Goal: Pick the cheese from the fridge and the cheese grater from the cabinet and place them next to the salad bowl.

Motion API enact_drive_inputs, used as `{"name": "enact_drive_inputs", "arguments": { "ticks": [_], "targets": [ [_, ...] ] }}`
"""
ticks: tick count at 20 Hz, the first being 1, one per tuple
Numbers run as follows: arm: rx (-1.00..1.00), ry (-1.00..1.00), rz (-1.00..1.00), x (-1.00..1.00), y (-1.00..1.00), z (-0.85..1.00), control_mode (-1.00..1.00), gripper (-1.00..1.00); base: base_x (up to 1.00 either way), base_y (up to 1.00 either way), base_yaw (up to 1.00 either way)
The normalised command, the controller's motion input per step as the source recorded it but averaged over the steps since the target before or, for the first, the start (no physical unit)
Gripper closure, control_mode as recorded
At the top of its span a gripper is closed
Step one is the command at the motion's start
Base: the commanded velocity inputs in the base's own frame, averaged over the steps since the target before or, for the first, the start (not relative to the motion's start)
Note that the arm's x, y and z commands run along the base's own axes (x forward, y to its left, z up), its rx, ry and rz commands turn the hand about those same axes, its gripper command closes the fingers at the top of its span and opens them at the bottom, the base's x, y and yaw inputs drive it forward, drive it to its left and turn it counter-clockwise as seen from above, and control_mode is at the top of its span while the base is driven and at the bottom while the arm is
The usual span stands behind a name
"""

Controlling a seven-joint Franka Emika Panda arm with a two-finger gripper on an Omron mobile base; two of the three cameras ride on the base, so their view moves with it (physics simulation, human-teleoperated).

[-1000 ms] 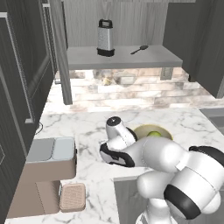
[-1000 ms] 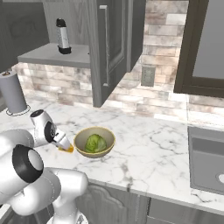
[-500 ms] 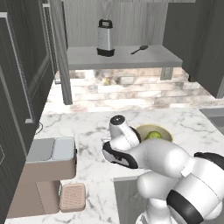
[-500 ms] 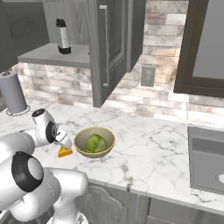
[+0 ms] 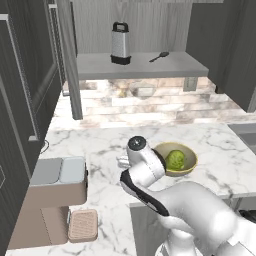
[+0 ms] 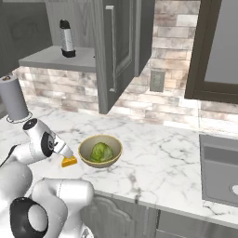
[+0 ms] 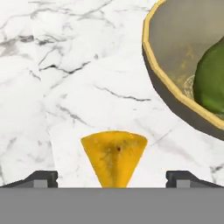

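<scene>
Cheese (image 7: 113,155) on counter (image 7: 65,87) beside salad bowl (image 7: 175,94), tool (image 7: 111,177) open

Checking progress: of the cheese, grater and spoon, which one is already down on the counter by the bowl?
The cheese, the yellow-orange wedge lying beside the salad bowl. The cheese grater and spoon sit on the cabinet shelf.

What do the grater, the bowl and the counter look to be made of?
Grater: probably brushed metal, a silver-grey body with a dull sheen; black handle and base look like plastic. Bowl: matte tan-yellow, perhaps ceramic or wood; no gloss, so it stays open. Counter: polished marble or a marble-look slab, white with grey veining.
</scene>
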Motion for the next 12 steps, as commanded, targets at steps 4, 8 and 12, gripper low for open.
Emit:
{"name": "enact_drive_inputs", "arguments": {
  "ticks": [4,8,12],
  "targets": [
    [0.00,-0.18,0.10,-0.37,-0.04,0.67,-1.00,-1.00,0.00,0.00,0.00],
    [0.01,-0.04,0.12,-0.40,-0.21,0.87,-1.00,-1.00,0.00,0.00,0.00],
    [0.05,0.10,0.04,-0.07,-0.46,0.88,-1.00,-1.00,0.00,0.00,0.00]
  ]
}}
